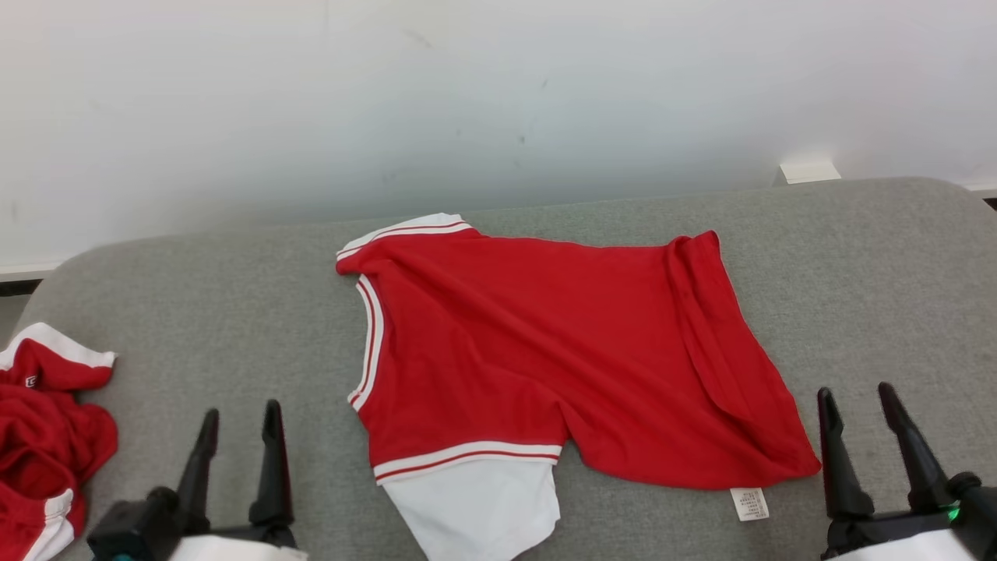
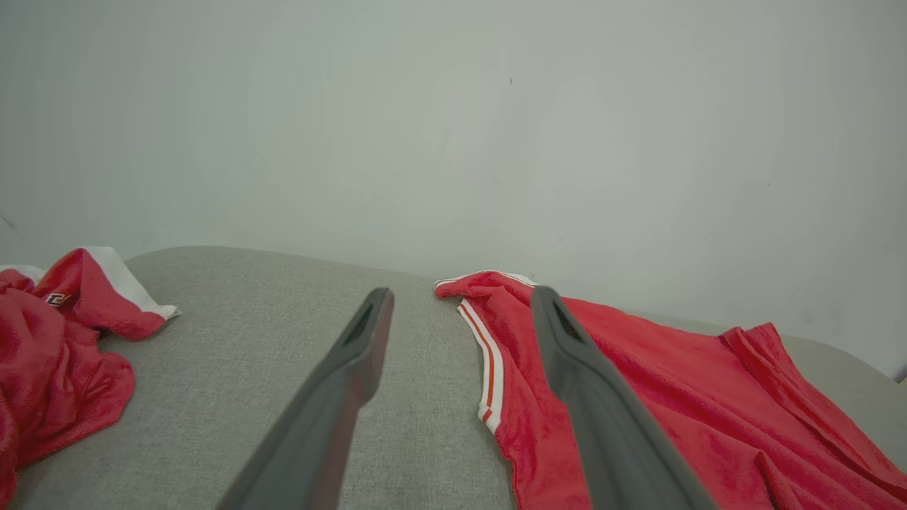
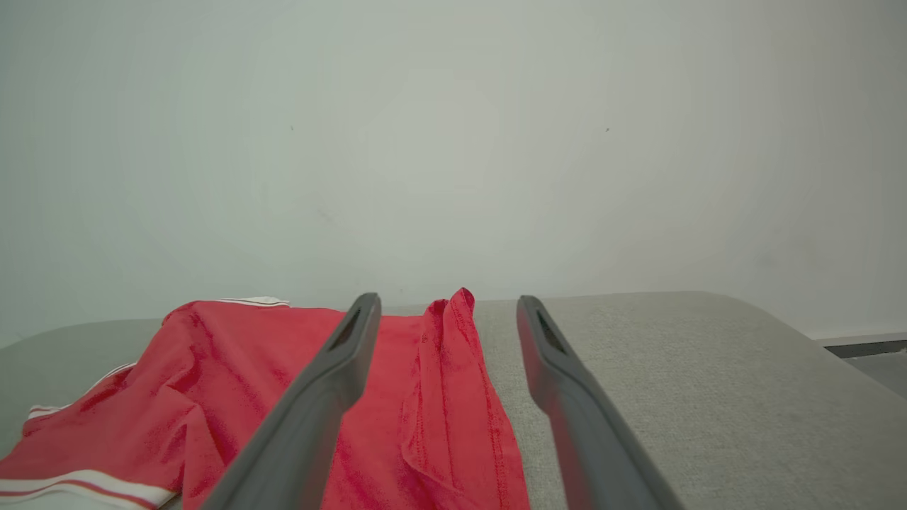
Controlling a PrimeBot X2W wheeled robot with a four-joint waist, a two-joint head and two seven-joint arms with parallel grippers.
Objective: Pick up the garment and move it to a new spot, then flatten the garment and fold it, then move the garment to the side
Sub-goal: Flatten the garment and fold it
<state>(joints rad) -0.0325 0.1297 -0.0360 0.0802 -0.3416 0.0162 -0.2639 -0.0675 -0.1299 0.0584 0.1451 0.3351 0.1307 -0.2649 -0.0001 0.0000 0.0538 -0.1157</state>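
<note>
Plain indoor room: grey upholstered bench (image 1: 195,296) against white wall (image 1: 498,93).

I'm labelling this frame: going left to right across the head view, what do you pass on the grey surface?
Crumpled red garment → left gripper → spread red shirt → right gripper.

A grey fabric-covered bench (image 1: 195,312) with rounded far corners stands against a pale, faintly scuffed wall (image 1: 498,101). At its left edge lies a crumpled heap of red cloth (image 1: 43,436) with white trim, bunched up and partly cut off by the frame. Behind the far right corner, a small white block (image 1: 810,171) sits at the wall's foot.
</note>
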